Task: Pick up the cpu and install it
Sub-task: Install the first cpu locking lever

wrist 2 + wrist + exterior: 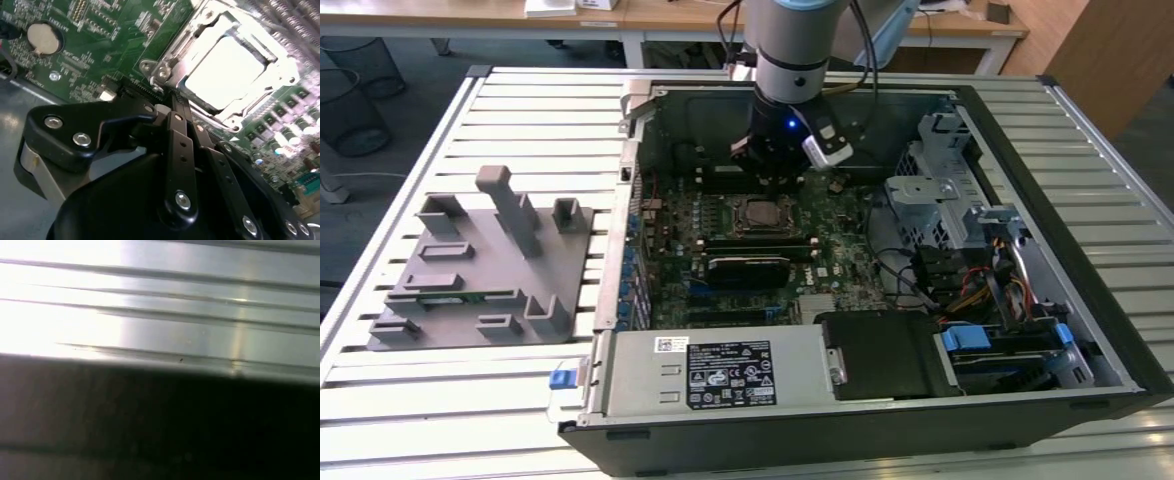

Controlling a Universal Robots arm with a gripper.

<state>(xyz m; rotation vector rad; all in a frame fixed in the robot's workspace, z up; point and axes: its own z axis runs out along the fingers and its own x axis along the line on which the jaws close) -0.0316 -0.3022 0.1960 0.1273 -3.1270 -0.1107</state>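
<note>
Nearest in the exterior view, the power supply (pixel 720 372) fills the front of the open case (pixel 1067 130), which lies on its side on the slatted worktop (pixel 480 400) so the motherboard (pixel 834 215) faces up for top-down work. To the exterior view's left a grey fixture (pixel 474 265) stands apart from the case. At mid-board the cpu (pixel 762 213) sits inside its socket frame (pixel 762 228), apparently already seated; in the second wrist view it glares bright (pixel 225 70). Just behind it the claw (pixel 771 170) hangs low over the board; the fingers look drawn together on nothing, judging by the second wrist view (pixel 175 107).
</note>
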